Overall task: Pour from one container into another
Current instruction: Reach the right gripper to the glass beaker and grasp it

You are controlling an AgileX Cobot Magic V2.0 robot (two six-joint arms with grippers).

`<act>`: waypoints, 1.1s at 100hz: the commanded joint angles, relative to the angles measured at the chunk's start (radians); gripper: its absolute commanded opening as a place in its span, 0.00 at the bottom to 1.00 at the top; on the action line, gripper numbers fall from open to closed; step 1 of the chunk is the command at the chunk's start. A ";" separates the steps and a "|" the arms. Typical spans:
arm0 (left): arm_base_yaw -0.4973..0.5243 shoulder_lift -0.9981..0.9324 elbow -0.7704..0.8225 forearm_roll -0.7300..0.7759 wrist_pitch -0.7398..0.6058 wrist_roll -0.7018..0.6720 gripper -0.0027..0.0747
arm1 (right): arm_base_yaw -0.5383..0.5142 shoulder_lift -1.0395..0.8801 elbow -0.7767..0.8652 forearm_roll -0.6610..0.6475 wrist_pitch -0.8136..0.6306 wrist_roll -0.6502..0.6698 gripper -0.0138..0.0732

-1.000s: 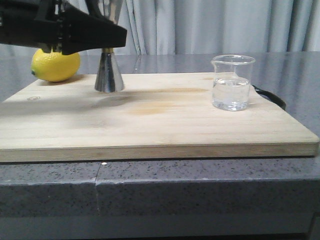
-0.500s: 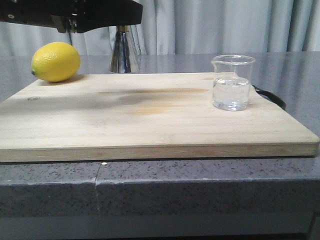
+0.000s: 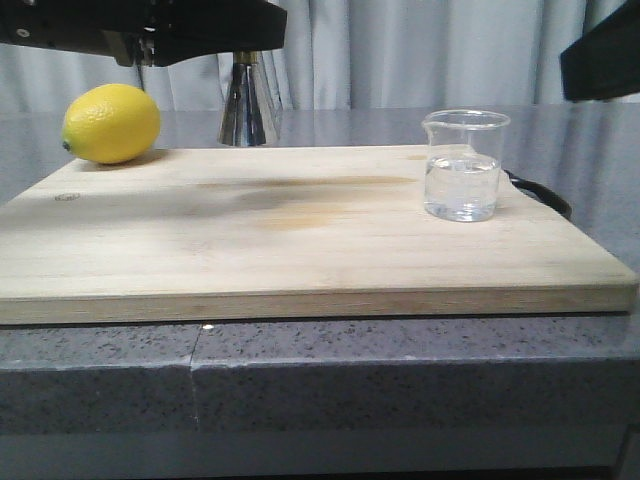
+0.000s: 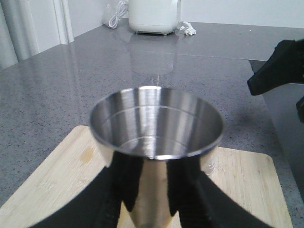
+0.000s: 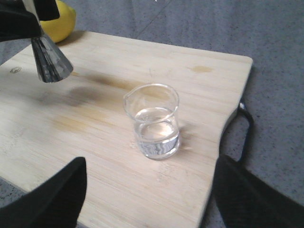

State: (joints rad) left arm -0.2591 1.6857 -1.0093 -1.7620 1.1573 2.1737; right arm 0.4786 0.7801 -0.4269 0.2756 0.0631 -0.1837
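Observation:
The steel jigger hangs above the far left of the wooden board, held upright, with my left gripper shut on its waist. Its open bowl fills the left wrist view, empty, between the black fingers. The glass beaker with clear liquid stands on the board's right side. In the right wrist view the beaker sits ahead of my right gripper, which is open and apart from it. The right arm shows at the front view's upper right.
A yellow lemon lies on the board's far left corner, close to the lifted jigger. A black handle sticks out past the board's right edge. The board lies on a grey speckled counter; a white appliance stands far back.
The left gripper has raised the jigger off the board, then held still. The right arm has come into the front view at the upper right.

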 commanded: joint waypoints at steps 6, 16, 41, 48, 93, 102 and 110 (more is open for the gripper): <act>-0.011 -0.036 -0.031 -0.080 0.112 -0.009 0.27 | 0.056 0.053 0.044 0.006 -0.300 -0.012 0.73; -0.011 -0.036 -0.031 -0.080 0.112 -0.009 0.27 | 0.083 0.113 0.069 0.006 -0.419 -0.012 0.73; -0.011 -0.036 -0.031 -0.080 0.112 -0.009 0.27 | 0.084 0.291 0.071 0.004 -0.632 -0.012 0.73; -0.011 -0.036 -0.031 -0.080 0.112 -0.009 0.27 | 0.086 0.332 0.071 -0.002 -0.693 -0.012 0.73; -0.011 -0.036 -0.031 -0.080 0.112 -0.009 0.27 | 0.088 0.510 0.071 -0.063 -0.932 -0.010 0.73; -0.011 -0.036 -0.031 -0.080 0.112 -0.009 0.27 | 0.088 0.542 0.071 -0.067 -0.980 -0.008 0.73; -0.011 -0.036 -0.031 -0.080 0.112 -0.009 0.27 | 0.088 0.568 0.071 -0.067 -1.004 -0.008 0.73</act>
State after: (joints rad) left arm -0.2591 1.6857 -1.0093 -1.7612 1.1573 2.1718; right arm 0.5625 1.3435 -0.3312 0.2298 -0.8250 -0.1854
